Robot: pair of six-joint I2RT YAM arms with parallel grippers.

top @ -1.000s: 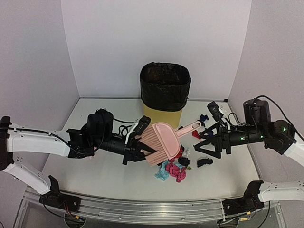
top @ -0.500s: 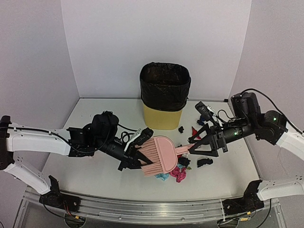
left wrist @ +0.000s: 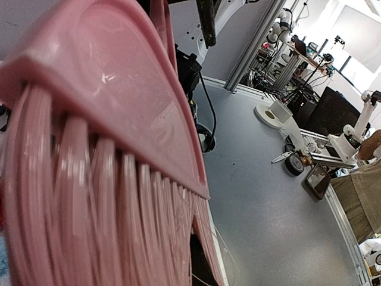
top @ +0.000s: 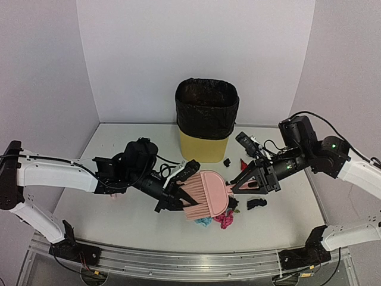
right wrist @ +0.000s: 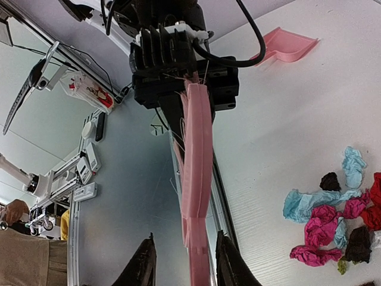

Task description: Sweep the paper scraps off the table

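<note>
**Transfer of the brush.** The left gripper (top: 179,195) stays pinched on the head of the pink brush (top: 209,196). Since a second ago the brush has been carried slightly nearer. It now hangs above the table (top: 107,229), partly over the heap of paper scraps (top: 215,221) at near centre. The right gripper (top: 237,185) has moved left. Its fingers, formerly wide, now stand narrowly spread on either side of the brush handle (right wrist: 198,179), with a gap showing on one side. Stray scraps lie right of the bin (top: 206,119).
</note>
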